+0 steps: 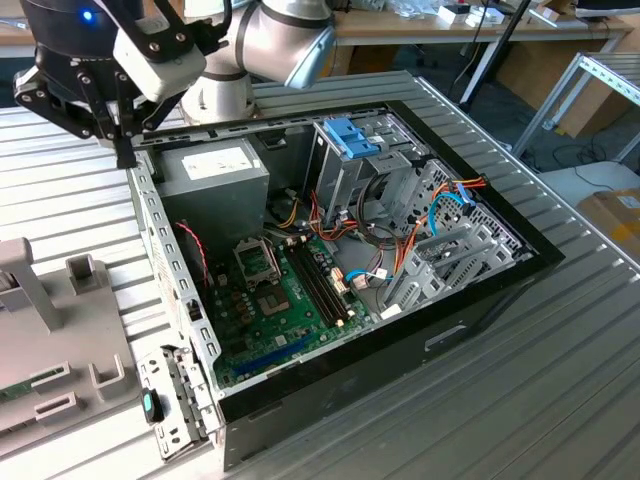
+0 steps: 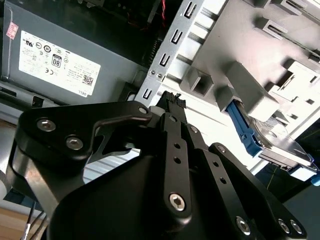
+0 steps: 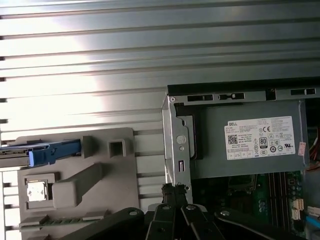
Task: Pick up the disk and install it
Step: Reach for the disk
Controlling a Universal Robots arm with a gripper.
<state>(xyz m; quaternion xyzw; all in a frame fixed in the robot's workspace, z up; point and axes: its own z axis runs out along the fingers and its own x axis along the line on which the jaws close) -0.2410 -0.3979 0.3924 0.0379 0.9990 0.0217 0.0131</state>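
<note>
Grey ribbed metal forms the counter [image 1: 570, 390]. It carries an open computer case [image 1: 420, 345] and, at about nine o'clock from the case in the exterior view, a grey plastic fixture [image 1: 40, 330]. The disk [image 2: 277, 142] sits slotted in that fixture, seemingly on edge, well outside the case, and its blue rail [image 3: 50, 151] runs along one side. The gripper [image 1: 122, 150] hangs at about ten o'clock from the case, over the rear corner next to the power supply [image 1: 215, 165], apart from the disk and touching nothing. In both wrist views the jaws meet tip to tip with nothing between them. By my reading the step in hand is the approach to the pick: the disk is not yet grasped, and no install has begun at the drive cage [image 1: 350, 150]. A grasp would call for the jaws to spread wide enough to span the disk. They would also need to line up over it, clear of the fixture's raised posts.
</note>
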